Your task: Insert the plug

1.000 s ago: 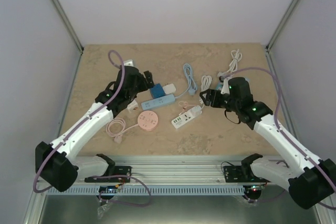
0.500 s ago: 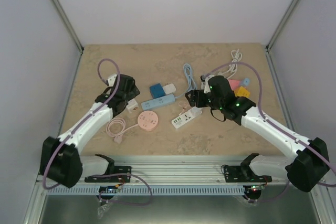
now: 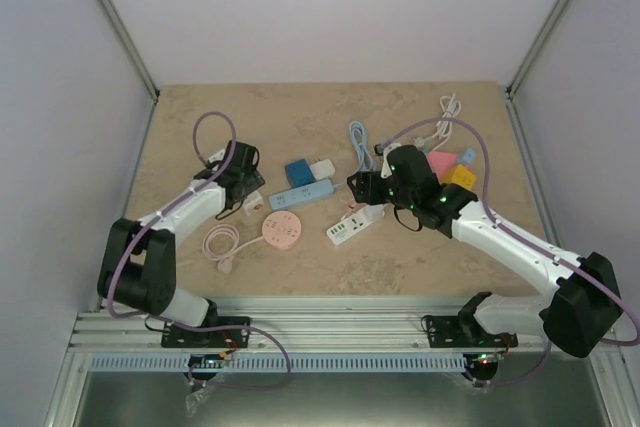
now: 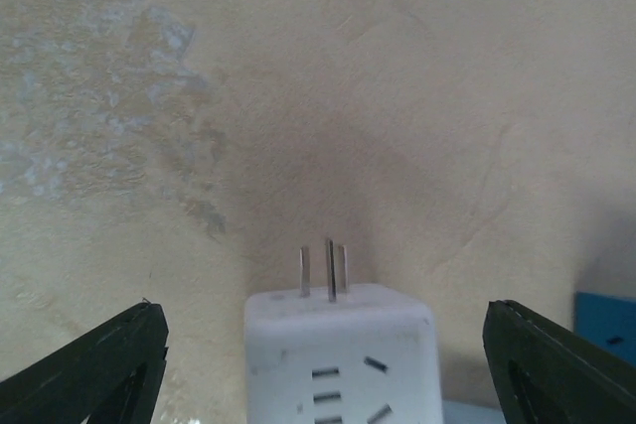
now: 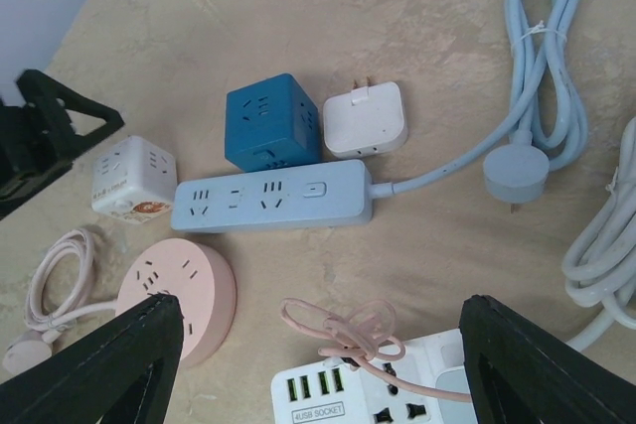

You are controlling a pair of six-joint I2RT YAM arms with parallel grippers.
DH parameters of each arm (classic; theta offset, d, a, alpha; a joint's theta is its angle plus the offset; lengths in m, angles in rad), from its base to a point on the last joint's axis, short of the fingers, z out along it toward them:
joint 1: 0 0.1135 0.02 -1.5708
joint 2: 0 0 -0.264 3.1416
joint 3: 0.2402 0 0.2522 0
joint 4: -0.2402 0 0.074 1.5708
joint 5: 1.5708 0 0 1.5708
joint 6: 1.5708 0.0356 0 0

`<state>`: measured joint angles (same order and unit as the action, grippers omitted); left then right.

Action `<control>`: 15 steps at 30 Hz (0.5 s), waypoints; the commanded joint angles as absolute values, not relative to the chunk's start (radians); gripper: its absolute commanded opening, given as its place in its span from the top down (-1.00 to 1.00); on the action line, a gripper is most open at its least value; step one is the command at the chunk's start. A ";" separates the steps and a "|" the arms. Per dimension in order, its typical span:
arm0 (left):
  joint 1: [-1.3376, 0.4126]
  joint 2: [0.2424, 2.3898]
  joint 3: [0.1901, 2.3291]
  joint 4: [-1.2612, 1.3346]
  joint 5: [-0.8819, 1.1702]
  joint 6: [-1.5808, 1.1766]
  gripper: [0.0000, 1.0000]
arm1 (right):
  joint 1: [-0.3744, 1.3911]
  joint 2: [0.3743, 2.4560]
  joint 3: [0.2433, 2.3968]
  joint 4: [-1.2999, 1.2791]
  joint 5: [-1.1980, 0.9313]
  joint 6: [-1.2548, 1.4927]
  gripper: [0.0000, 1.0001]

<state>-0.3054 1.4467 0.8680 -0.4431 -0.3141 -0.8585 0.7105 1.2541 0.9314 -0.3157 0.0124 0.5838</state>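
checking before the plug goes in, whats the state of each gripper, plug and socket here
left gripper: open, astride the white cube, not touching it
right gripper: open, empty, hovering
white cube: prongs bare, unplugged
blue strip: sockets empty, its plug lying loose
blue cube: visible sockets empty
white adapter: prongs bare, unplugged
pink socket: holes empty
usb strip: visible sockets empty, pink cord lying on it

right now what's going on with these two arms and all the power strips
Two robot arms are working over a cluttered table. The left gripper is open, its fingers either side of a white cube adapter without touching it. The right gripper hangs open above a white USB power strip. Neither holds anything.
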 commanded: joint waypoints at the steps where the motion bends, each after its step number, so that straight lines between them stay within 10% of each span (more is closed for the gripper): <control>1: -0.295 1.527 0.903 -0.390 -0.282 -0.820 -0.78 | 0.718 1.260 0.950 -0.291 0.037 0.575 -0.54; 15: -0.295 1.615 0.949 -0.445 -0.242 -0.847 -0.46 | 0.735 1.246 0.947 -0.293 0.053 0.599 -0.54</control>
